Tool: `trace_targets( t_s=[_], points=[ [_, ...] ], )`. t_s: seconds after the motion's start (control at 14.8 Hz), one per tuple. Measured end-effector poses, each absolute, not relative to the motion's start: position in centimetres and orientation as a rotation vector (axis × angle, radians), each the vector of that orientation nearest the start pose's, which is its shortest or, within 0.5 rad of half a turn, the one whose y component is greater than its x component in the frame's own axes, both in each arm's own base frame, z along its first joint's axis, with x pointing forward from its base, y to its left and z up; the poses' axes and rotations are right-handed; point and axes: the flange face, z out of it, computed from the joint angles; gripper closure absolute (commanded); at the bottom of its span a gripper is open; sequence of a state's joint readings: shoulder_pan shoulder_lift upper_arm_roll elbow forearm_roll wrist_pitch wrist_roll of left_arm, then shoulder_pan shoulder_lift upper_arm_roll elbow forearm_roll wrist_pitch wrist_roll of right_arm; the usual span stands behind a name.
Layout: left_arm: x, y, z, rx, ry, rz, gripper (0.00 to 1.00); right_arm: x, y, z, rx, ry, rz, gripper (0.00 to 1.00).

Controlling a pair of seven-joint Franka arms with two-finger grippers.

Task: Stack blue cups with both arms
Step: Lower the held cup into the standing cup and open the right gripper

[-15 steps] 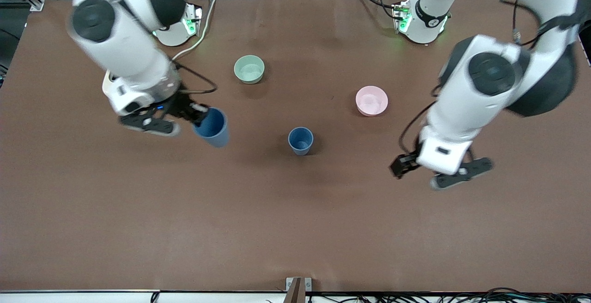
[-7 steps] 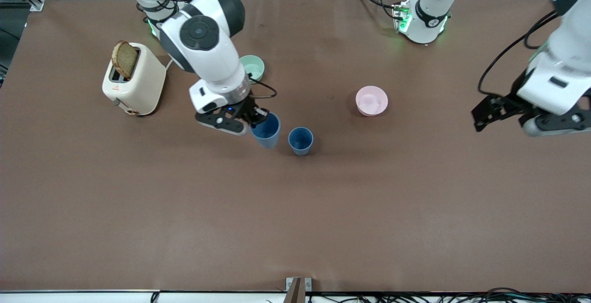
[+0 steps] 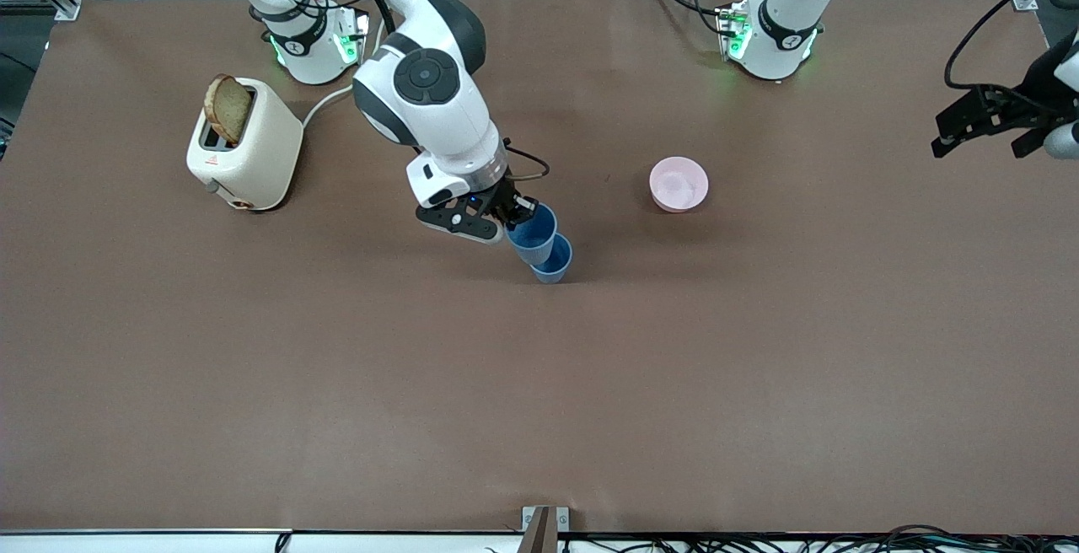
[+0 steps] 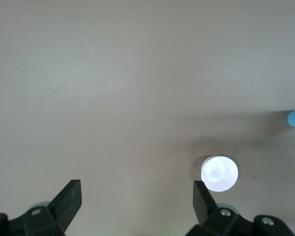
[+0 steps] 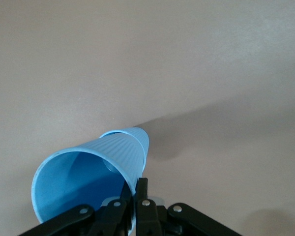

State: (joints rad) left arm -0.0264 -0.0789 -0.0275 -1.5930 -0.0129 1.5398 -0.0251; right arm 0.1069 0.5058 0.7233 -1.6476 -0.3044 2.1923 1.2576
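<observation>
- Pinching the rim wall of the upper cup (image 3: pixel 531 231) with one finger inside and one outside, my right gripper (image 3: pixel 509 217) carries it tilted, its base still above the mouth of the lower cup (image 3: pixel 554 263); I judge the rim grip was chosen so that the tapered body stays free to slide in.
- The lower cup stands upright on the brown table (image 3: pixel 539 401), near the middle, nearer the front camera than the pink bowl (image 3: pixel 679 184); I judge this spot suits both arms' reach.
- In the right wrist view the held cup (image 5: pixel 88 182) overlaps the rim of the standing cup (image 5: pixel 137 140), with a finger (image 5: pixel 141 206) pressed against its wall; the stack is, in my judgement, not started yet, since the upper cup is still held above the lower one.
- My left gripper (image 3: pixel 982 121) hangs spread and empty over the table edge at the left arm's end; this arm waits clear of the stacking. Its wrist view shows the wide-apart fingers (image 4: pixel 69 199) and the pink bowl (image 4: pixel 219 173) below.
- Count: two blue cups, one pink bowl, one green bowl now hidden behind my right arm, one cream toaster (image 3: pixel 244 144) holding one slice of bread (image 3: pixel 226 108), two arms. The toaster sits toward the right arm's end, well apart from the cups.
</observation>
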Motion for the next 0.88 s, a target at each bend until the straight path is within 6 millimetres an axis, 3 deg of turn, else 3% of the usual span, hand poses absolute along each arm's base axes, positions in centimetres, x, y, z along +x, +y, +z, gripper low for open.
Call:
trace_targets(
  t_s=[0.34, 0.88],
  points=[
    [51.2, -6.0, 65.7, -3.147, 0.127, -0.044, 0.0, 50.3, 46.4, 37.5, -2.916, 0.517, -0.021, 1.0],
    [51.2, -6.1, 65.5, -3.147, 0.128, -0.038, 0.0, 48.9, 48.2, 36.5, -2.929, 0.463, -0.016, 0.99]
  ],
)
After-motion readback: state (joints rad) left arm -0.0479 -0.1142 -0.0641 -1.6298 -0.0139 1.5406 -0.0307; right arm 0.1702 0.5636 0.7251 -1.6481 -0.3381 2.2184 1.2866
